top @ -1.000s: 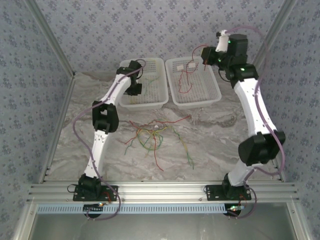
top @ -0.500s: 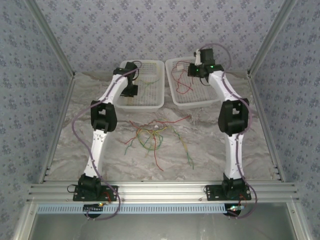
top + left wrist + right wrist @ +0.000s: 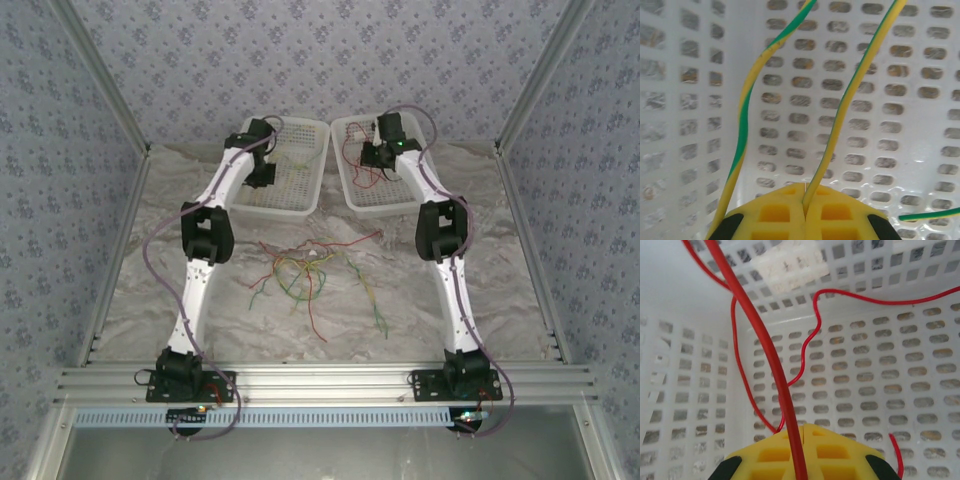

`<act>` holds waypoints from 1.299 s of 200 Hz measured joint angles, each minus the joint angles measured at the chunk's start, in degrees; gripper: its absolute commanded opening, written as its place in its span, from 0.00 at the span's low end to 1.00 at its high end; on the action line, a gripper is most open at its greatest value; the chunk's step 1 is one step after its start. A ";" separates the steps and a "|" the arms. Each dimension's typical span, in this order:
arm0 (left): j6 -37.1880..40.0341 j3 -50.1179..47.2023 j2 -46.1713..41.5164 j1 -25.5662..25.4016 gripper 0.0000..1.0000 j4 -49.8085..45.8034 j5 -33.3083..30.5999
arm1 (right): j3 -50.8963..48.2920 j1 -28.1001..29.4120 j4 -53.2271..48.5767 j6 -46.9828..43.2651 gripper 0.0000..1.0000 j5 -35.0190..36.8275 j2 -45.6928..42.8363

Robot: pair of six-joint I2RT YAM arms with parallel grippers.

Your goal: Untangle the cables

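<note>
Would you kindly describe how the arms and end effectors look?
The left arm and right arm have white links, black joint housings and a mauve lead alongside; a green light glows near the right wrist. The left end effector and right end effector have yellow fingers with square recesses and black side pieces.

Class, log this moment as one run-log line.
left gripper shut on yellow-green cable | right gripper shut on red cable | tangled cables on table

The cables [image 3: 300,272] lie on the table [image 3: 490,290], before the left basket [image 3: 290,208] and right basket [image 3: 385,207], which sit side by side, apparently touching.
</note>
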 measured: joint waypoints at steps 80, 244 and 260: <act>-2.49 0.00 0.28 -1.73 0.27 1.92 3.13 | 1.73 -1.53 -1.16 4.79 0.18 -2.67 2.19; -4.70 -8.28 -17.57 -3.74 0.40 1.42 -6.08 | -7.76 -1.25 -13.88 2.62 0.47 12.28 -21.27; -4.63 -17.94 -22.60 -4.94 0.44 3.52 -6.40 | -12.33 -1.40 -12.94 2.56 0.48 11.10 -24.17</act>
